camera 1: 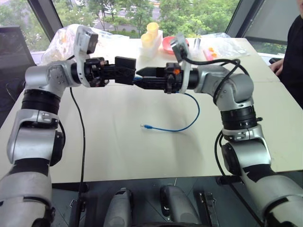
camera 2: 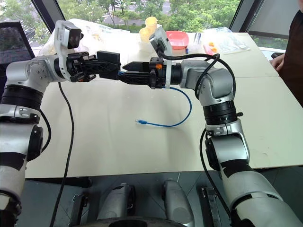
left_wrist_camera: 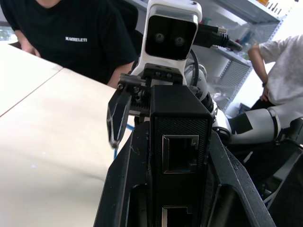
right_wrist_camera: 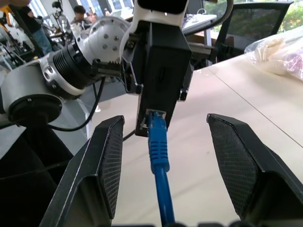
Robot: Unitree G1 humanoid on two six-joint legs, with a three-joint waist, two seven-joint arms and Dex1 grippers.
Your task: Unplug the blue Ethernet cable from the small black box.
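My left gripper [camera 1: 127, 74] is shut on the small black box [camera 1: 126, 65] and holds it up above the table, pointing toward the right arm. In the left wrist view the box [left_wrist_camera: 180, 127] shows an empty port between my fingers [left_wrist_camera: 124, 179]. The blue Ethernet cable [right_wrist_camera: 158, 156] is plugged into the end of the box facing my right gripper. My right gripper [right_wrist_camera: 163, 120] is open, its two fingers wide apart on either side of the plug and touching neither plug nor box. From there the cable [camera 1: 191, 116] hangs in a loop onto the table, and its free plug [camera 1: 144, 126] lies on the tabletop.
Yellow cups [camera 1: 150, 33], a pink bowl [camera 1: 169, 45] and clear plastic bags [camera 1: 61, 40] stand along the white table's far side [camera 1: 118, 142]. A person in black [camera 1: 293, 52] sits at the table's right edge.
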